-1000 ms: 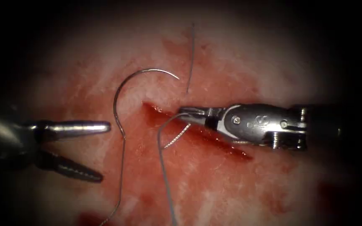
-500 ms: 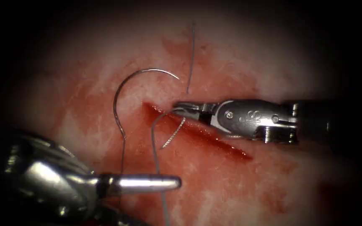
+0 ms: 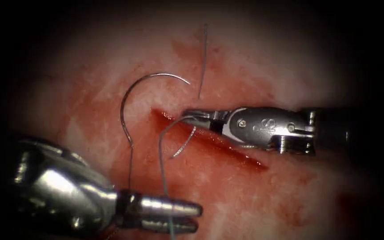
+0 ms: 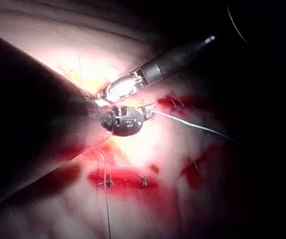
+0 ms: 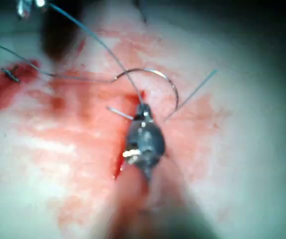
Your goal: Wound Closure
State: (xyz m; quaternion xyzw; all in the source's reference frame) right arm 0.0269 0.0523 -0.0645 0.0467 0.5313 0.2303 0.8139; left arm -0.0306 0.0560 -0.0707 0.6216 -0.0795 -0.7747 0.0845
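Observation:
The curved needle [image 3: 122,113] lies free on the tissue [image 3: 90,129] left of the cut [image 3: 241,155], not in the tissue, with neither tool holding it. Its thread trails down from its tail. My right tool [image 3: 187,116] is shut on the thread at the cut's upper end. From there the thread [image 3: 161,169] loops left and runs down to my left tool [image 3: 198,218], whose jaws stand open around it. In the left wrist view thread [image 4: 198,127] leaves the left tool [image 4: 150,110]. The right wrist view shows the right tool [image 5: 142,107] beside the needle [image 5: 170,87].
A short curved thread end [image 3: 184,144] lies across the cut below the right tool. Another loose thread end [image 3: 203,58] runs up the tissue above it. Red fluid stains the tissue around the cut. Stitched cuts [image 4: 125,180] lie nearby.
My left tool swung from beside the needle down toward the front and brought its open jaws around the hanging thread. The right tool shifted slightly left. The needle stayed put.

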